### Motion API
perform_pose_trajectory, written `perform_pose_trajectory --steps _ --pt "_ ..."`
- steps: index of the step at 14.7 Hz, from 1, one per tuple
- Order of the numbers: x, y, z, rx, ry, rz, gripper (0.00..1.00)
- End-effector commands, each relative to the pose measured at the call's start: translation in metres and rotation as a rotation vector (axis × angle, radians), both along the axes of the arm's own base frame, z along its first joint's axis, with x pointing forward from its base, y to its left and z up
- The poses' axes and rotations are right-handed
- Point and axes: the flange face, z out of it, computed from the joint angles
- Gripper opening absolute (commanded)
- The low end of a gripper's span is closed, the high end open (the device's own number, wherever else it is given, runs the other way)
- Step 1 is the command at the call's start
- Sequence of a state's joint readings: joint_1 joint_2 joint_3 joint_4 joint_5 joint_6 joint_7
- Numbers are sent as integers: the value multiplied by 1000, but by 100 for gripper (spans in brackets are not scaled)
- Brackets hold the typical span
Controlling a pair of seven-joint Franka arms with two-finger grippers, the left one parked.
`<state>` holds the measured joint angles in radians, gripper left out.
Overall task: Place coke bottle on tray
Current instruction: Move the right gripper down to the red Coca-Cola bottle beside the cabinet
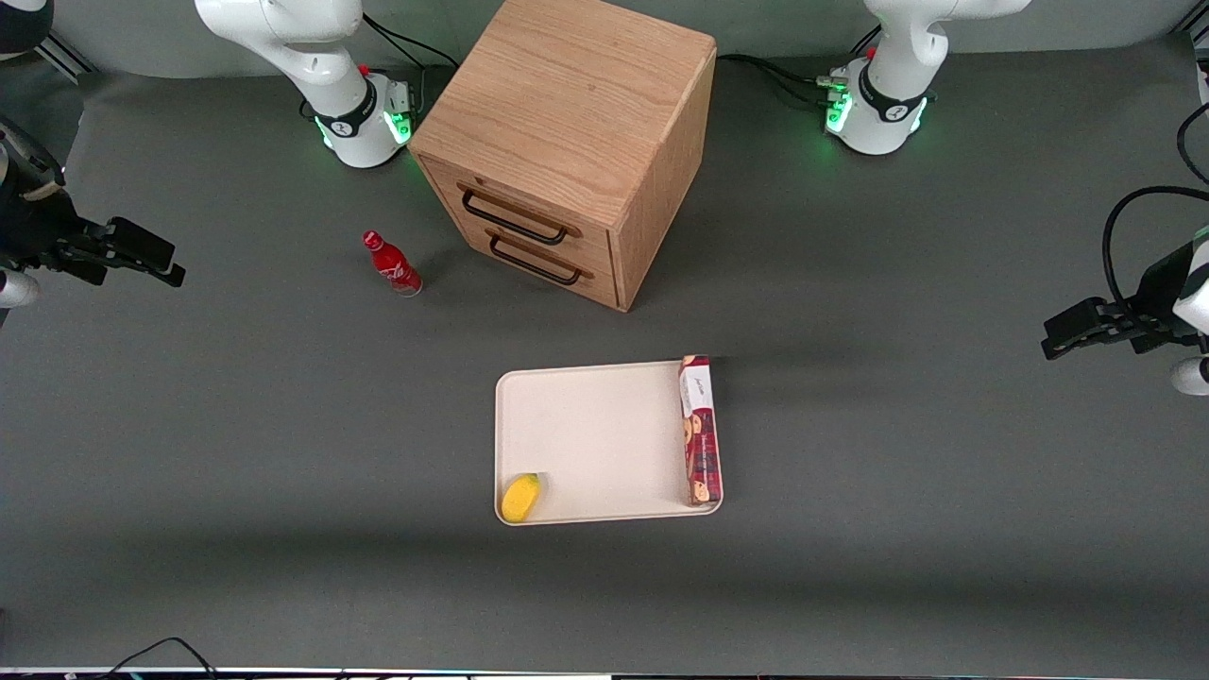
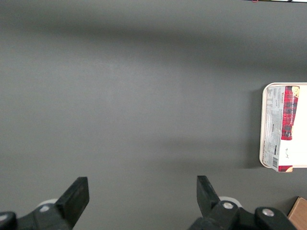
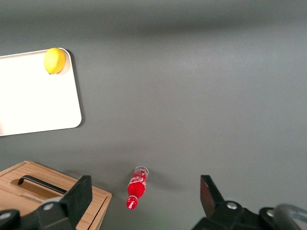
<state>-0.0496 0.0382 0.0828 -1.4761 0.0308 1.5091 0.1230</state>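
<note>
The coke bottle (image 1: 392,264), small and red with white script, stands upright on the grey table beside the cabinet's drawer front. It also shows in the right wrist view (image 3: 136,188). The cream-white tray (image 1: 595,434) lies nearer the front camera than the cabinet, and it shows in the right wrist view (image 3: 33,96) too. My gripper (image 1: 161,260) hangs open and empty high over the working arm's end of the table, well apart from the bottle. In the right wrist view the gripper (image 3: 145,191) has its jaws spread wide, with the bottle far below between them.
The wooden two-drawer cabinet (image 1: 567,123) stands close to the bottle, with both drawers shut. A yellow lemon (image 1: 520,498) sits in one tray corner nearest the front camera. A long red biscuit box (image 1: 701,430) lies along the tray's edge toward the parked arm.
</note>
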Motion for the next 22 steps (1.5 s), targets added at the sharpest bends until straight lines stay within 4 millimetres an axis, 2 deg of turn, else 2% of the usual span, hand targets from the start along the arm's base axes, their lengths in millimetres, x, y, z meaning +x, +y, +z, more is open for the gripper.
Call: perform_pose_trajectory --steps 1,4,6,7,8,9,12,14,16,20,22 --pt "-2 1 10 -18 11 -6 100" --pt "-3 0 7 -53 31 2 100" --pt "-23 15 -5 -50 153 19 100" --pt "-37 32 -11 -54 175 45 100" --pt "-50 43 -25 -56 204 54 100" --pt "-61 48 -40 -46 218 43 100" --pt "-101 68 -105 -42 209 47 100" --pt "-131 89 -154 -45 185 23 100" --pt "-148 95 -197 -44 167 22 100" --pt "-174 99 -263 -46 123 2 100" --pt "-186 108 -289 -58 101 -2 100"
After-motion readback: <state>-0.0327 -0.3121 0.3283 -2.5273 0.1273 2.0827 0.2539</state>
